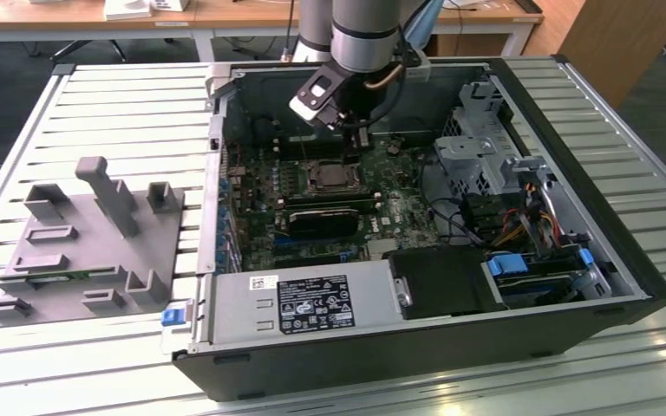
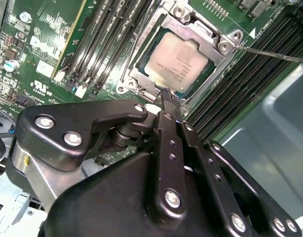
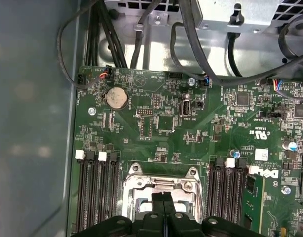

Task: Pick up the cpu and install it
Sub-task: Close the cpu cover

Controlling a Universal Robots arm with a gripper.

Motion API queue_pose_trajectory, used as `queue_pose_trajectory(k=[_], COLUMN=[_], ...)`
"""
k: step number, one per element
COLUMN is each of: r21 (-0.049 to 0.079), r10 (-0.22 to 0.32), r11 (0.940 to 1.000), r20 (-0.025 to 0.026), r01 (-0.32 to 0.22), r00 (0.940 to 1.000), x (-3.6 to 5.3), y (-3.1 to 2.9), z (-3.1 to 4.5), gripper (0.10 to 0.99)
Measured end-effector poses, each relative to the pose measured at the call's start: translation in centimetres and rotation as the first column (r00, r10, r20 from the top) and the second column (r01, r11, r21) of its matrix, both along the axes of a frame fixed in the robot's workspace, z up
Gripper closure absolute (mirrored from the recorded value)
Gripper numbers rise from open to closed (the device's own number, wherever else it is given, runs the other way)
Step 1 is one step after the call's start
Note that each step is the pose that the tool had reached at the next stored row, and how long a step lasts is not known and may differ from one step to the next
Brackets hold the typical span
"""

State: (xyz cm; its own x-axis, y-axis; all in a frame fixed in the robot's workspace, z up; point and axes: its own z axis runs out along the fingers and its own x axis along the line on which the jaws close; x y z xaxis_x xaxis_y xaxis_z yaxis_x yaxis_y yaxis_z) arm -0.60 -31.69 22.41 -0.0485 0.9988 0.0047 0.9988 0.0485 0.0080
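Note:
The cpu (image 2: 178, 61) is a silvery square chip lying flat inside the metal-framed socket (image 2: 141, 74) on the green motherboard (image 2: 48, 54). In the exterior view the cpu (image 1: 333, 177) lies in the middle of the open computer case. My gripper (image 2: 170, 97) hangs just above the socket's edge. Its two black fingers are pressed together with nothing between them. In the exterior view the gripper (image 1: 357, 136) is a little beyond the socket, inside the case. The first wrist view has the fingertips (image 3: 162, 198) together over the socket frame (image 3: 136, 182).
A grey tray (image 1: 79, 243) with upright posts stands on the slatted table at the exterior view's left. The case holds a power supply (image 1: 310, 303) at the front, a drive cage (image 1: 478, 147) and cable bundles (image 1: 519, 225) at the right. Memory slots (image 3: 99, 192) flank the socket.

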Motion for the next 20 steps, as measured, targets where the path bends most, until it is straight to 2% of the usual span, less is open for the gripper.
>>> queue_pose_trajectory(k=[20], r21=[0.0], r10=[0.0], r11=[1.0], r20=[0.0], r01=[0.0], r00=[1.0], x=[-2.55], y=[-0.51], z=[-0.44], gripper=[0.98])
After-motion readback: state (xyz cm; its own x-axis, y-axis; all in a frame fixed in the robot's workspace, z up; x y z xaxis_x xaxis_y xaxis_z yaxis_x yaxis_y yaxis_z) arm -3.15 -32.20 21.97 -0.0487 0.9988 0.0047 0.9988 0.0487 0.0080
